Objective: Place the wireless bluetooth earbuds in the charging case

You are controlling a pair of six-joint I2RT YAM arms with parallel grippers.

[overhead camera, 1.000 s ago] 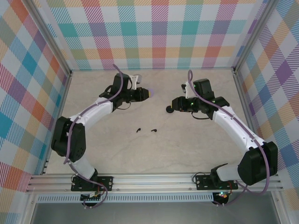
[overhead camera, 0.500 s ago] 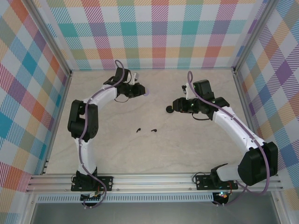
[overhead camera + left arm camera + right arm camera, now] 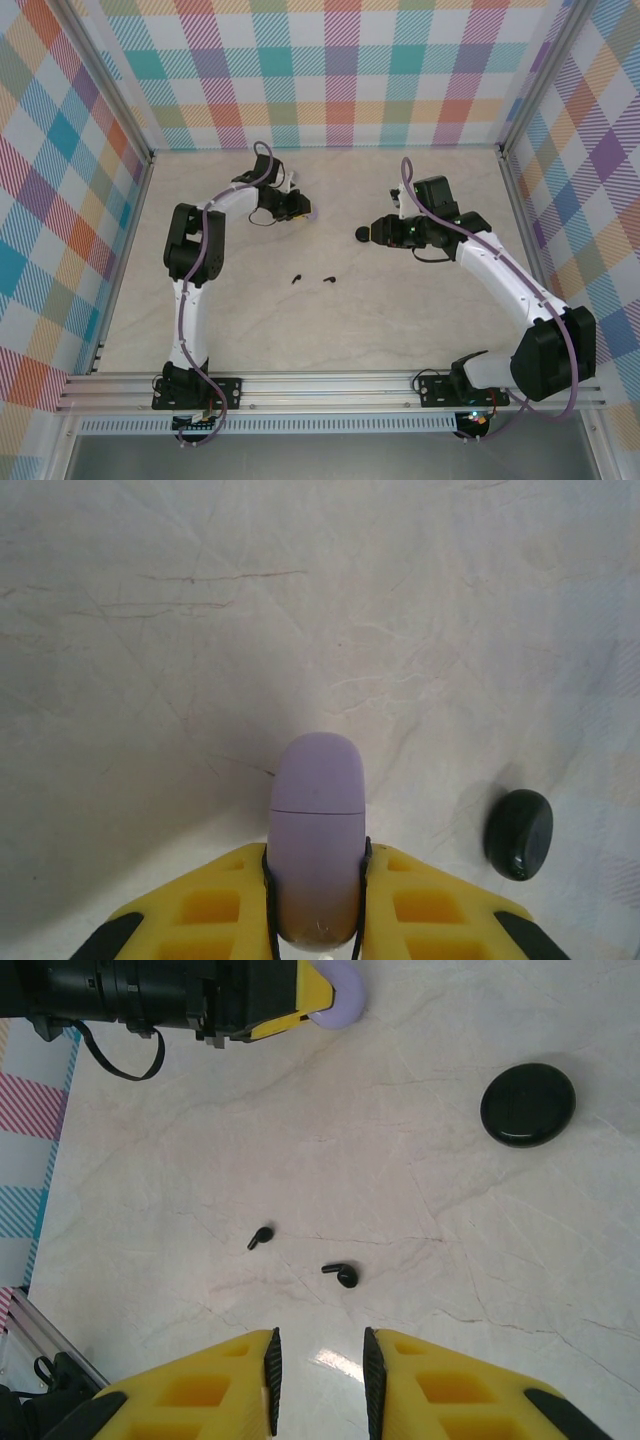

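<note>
— How are my arms set?

— Your left arm (image 3: 195, 245) is reaching well out. It rises from its base and bends at a dark elbow. The forearm then runs out over the far left of the table (image 3: 400, 330), with the wrist turned inward. Your right arm (image 3: 500, 275) is stretched long, slanting from the near right corner up toward the middle, and its gripper points left. The two grippers face each other, well apart.

— And the tools?

— Your left gripper (image 3: 316, 880) is pinching the lilac case (image 3: 318, 800) between its yellow fingers. The case's rounded end sticks out past the tips, with a seam running across it. I cannot tell whether it touches the table. Your right gripper (image 3: 318, 1370) has its fingers a narrow gap apart, with bare table showing between them and nothing gripped.

— Where are the earbuds?

— Two black earbuds (image 3: 297, 278) lie on the table side by side, not touching. They sit between your arms, nearer the bases than either gripper. From your right wrist they show just beyond the fingertips.

— And the other case?

— The black case (image 3: 362, 235) lies flat on the table just off the tip of your right gripper. It is apart from the earbuds and across from the lilac case.
</note>
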